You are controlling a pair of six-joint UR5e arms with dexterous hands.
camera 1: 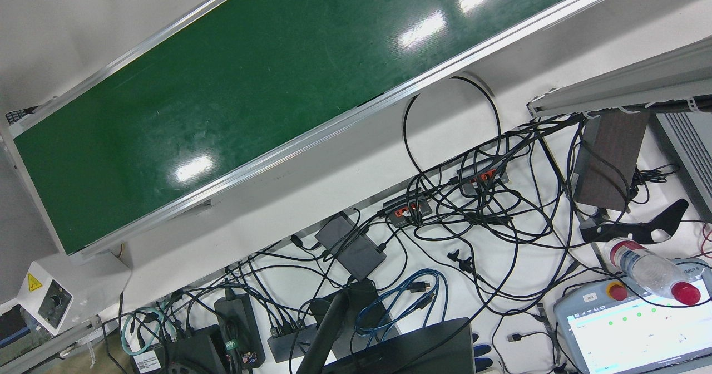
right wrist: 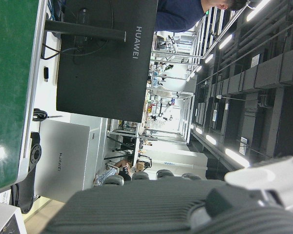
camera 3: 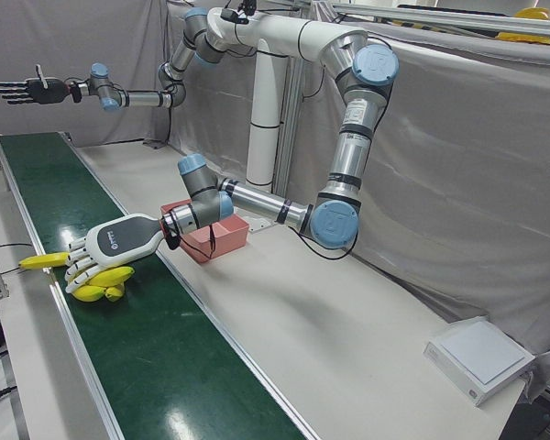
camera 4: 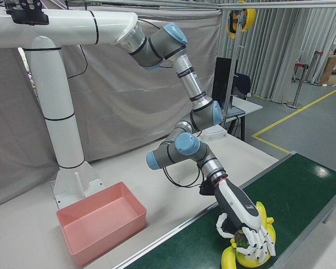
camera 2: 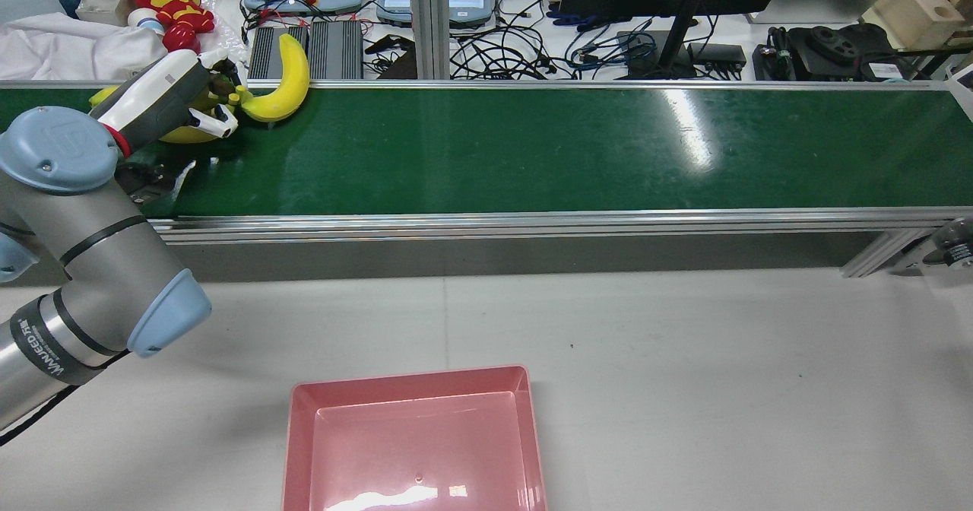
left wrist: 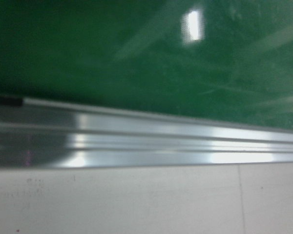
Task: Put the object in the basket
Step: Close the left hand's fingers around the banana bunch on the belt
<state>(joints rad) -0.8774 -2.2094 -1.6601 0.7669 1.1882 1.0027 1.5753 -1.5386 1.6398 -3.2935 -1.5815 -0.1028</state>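
Observation:
A bunch of yellow bananas [camera 2: 283, 85] lies at the left end of the green conveyor belt [camera 2: 532, 146]. It also shows in the left-front view [camera 3: 103, 286] and the right-front view [camera 4: 234, 259]. My left hand [camera 2: 163, 96] reaches over the belt, its fingers [camera 4: 257, 241] curled down over the bunch, which rests on the belt. The pink basket [camera 2: 414, 435] stands empty on the white table, near my side. My right hand [camera 3: 23, 90] is raised high past the belt's far end, fingers spread, holding nothing.
Beyond the belt is a bench with monitors, tablets, tangled cables [camera 1: 473, 212] and a plush toy [camera 2: 169, 1]. The belt has aluminium rails [left wrist: 146, 136]. A white box [camera 3: 477, 357] sits at the table's corner.

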